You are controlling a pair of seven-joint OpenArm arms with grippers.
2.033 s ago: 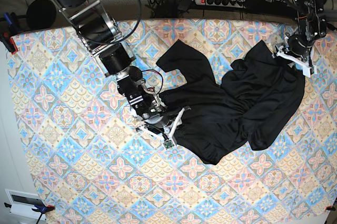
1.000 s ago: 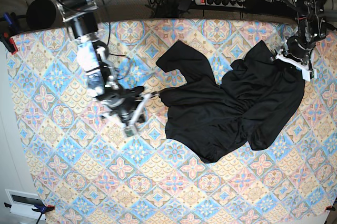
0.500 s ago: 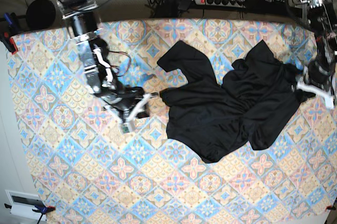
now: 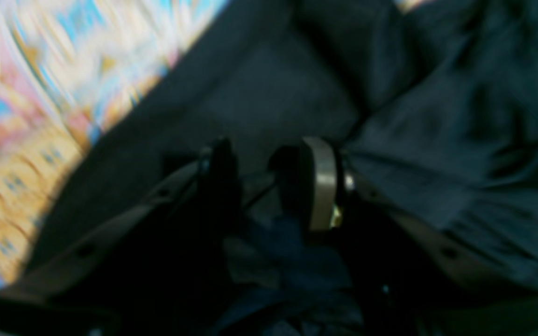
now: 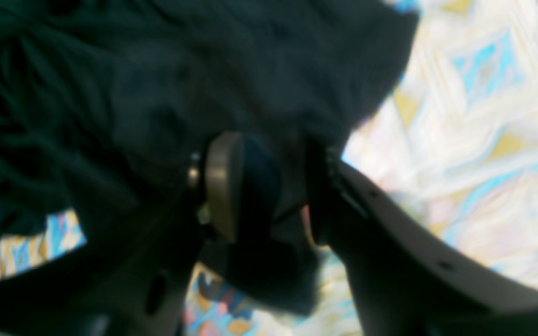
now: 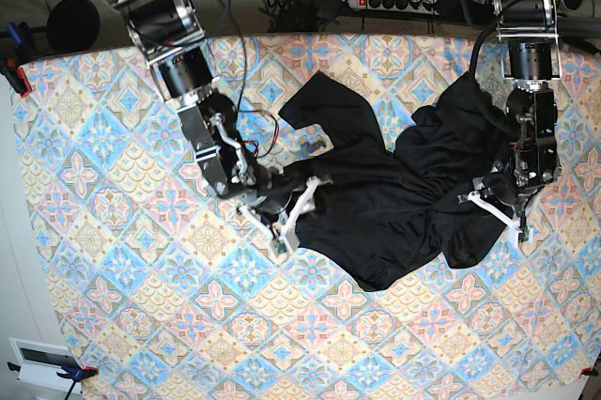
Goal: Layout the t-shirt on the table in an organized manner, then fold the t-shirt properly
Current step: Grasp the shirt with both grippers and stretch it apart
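The plain black t-shirt of soft thin fabric [image 6: 413, 189] lies crumpled on my desk [image 6: 113, 259], whose cloth carries blue, pink, yellow and cream diamond tiles with floral medallions. The garment sits right of centre in the base view, one sleeve reaching up toward the far edge, the body bunched in folds and a lobe hanging toward the near side. My right gripper [image 6: 293, 215] is down at the shirt's left edge in that view; from its wrist camera, the jaws stand apart with a fold of black fabric lying between them [image 5: 269, 186], though the blur keeps me from saying whether the pads touch it. My left gripper [image 6: 496, 209] is low over the shirt's right-hand part in the base view. Its wrist camera shows its jaws parted [image 4: 262, 184], dark cloth beneath and around them, the patterned desk cloth showing at the upper left. That view is smeared, so I cannot tell if any fabric is caught.
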